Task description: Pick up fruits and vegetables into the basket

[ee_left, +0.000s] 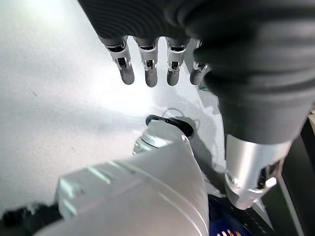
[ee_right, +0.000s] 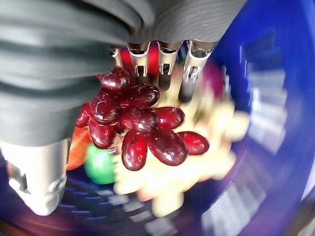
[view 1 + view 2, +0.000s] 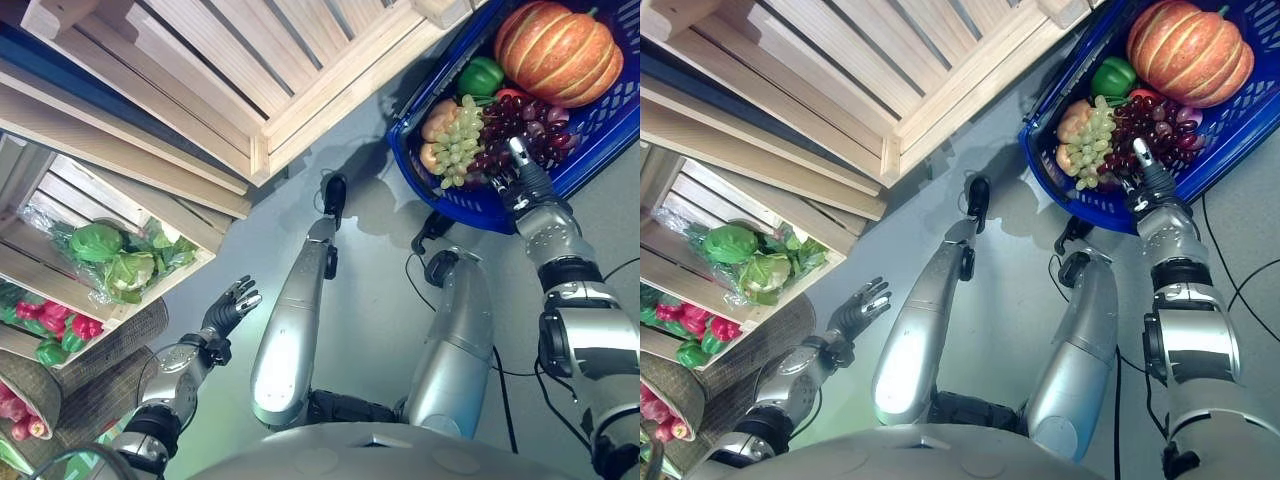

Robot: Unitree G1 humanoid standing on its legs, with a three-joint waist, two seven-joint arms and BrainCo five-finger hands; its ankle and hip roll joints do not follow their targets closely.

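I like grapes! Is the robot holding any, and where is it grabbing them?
Yes. The right hand holds red grapes by the bunch's top, over the blue basket.

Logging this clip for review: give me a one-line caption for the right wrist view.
Right hand holds a bunch of red grapes over the blue basket, above blurred produce.

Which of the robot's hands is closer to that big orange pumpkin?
Right. The right hand is over the blue basket holding the pumpkin; the left hand hovers far off beside the wooden crates.
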